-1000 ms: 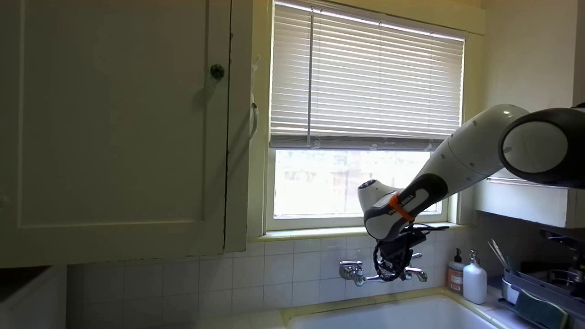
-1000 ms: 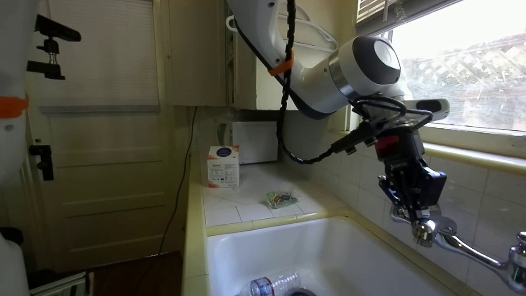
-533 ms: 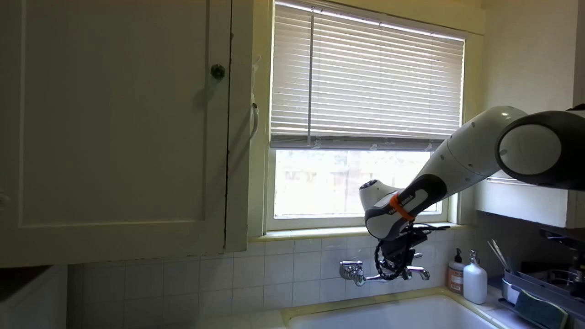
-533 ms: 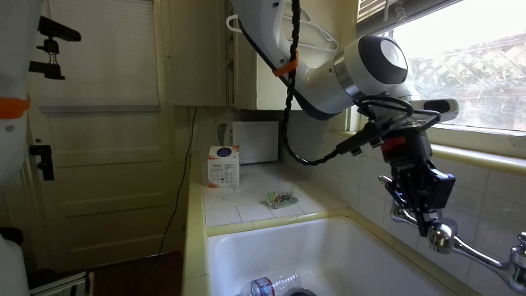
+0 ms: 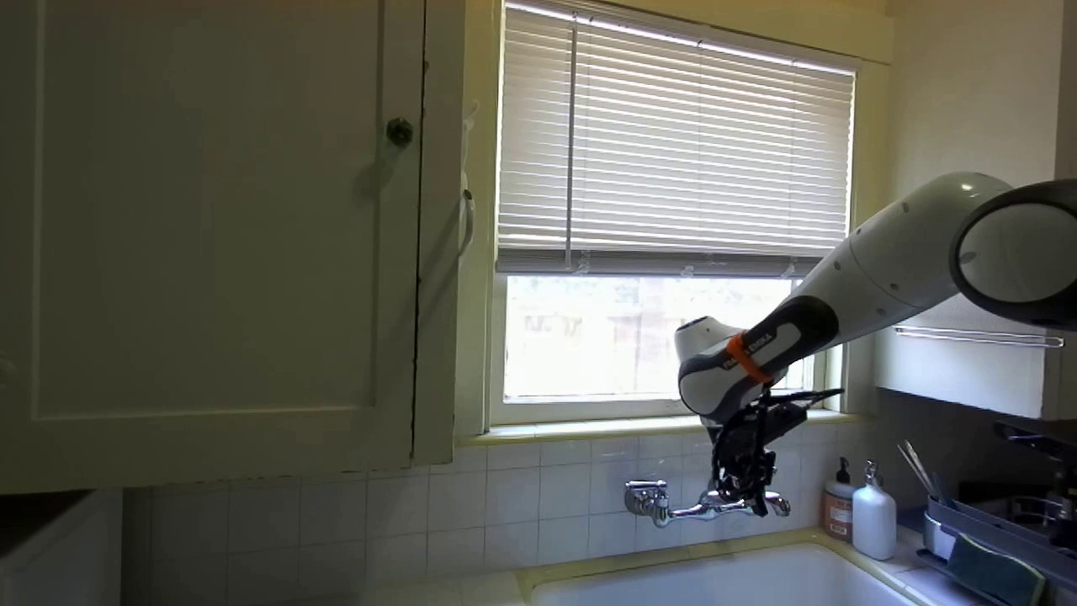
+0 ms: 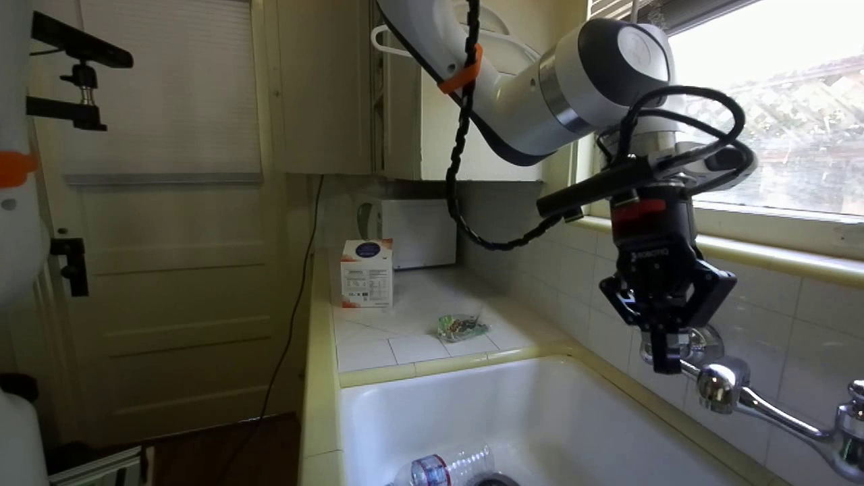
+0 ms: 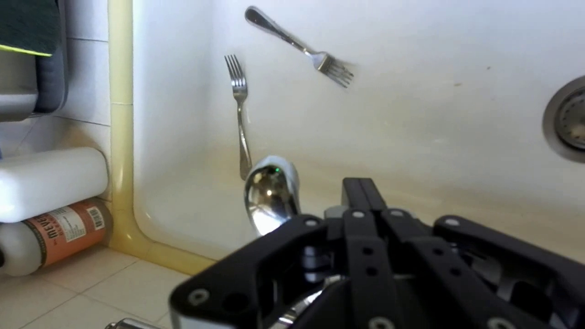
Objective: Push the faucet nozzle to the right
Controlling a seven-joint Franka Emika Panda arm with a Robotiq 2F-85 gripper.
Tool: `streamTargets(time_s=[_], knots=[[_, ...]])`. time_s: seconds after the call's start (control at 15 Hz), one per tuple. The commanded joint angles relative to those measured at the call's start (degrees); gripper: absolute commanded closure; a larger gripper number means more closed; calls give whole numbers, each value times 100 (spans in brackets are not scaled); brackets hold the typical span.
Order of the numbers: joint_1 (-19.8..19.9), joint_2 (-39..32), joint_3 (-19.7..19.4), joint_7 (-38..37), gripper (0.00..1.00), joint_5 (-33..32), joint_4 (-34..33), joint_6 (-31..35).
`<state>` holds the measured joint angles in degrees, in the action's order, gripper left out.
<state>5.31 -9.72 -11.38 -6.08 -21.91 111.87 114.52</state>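
The faucet nozzle (image 7: 270,194) is a short, curved chrome spout on the wall tap. It also shows in both exterior views (image 5: 781,504) (image 6: 719,387), projecting over the sink. My gripper (image 7: 363,188) is shut and empty, with its two black fingertips pressed together. In the wrist view the nozzle stands to the left of the fingertips, with a visible gap. In an exterior view the gripper (image 6: 667,363) hangs fingers-down just left of the nozzle. In an exterior view the gripper (image 5: 760,505) covers part of the tap. Contact with the tap body cannot be told.
The white sink (image 6: 432,398) lies below, holding two forks (image 7: 241,105) (image 7: 292,41) and a clear plastic bottle (image 6: 445,467). A white soap bottle (image 5: 874,522) and an orange-labelled bottle (image 5: 838,512) stand by the dish rack (image 5: 1001,539). The tiled wall (image 6: 756,351) is close behind.
The nozzle first shifted rightward in an exterior view with the gripper against it, then stayed about there. The gripper has since turned and come slightly away from it.
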Motion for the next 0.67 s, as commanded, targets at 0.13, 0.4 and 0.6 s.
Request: streamTargets(time_s=[0.13,0.4,0.6], knots=[[139,782,284,1670,100,1106,215,-963],[94,1071,340,1969,73,1462,-27,-1869],[86,1220,357,1796,55,1572,-244,-2327]])
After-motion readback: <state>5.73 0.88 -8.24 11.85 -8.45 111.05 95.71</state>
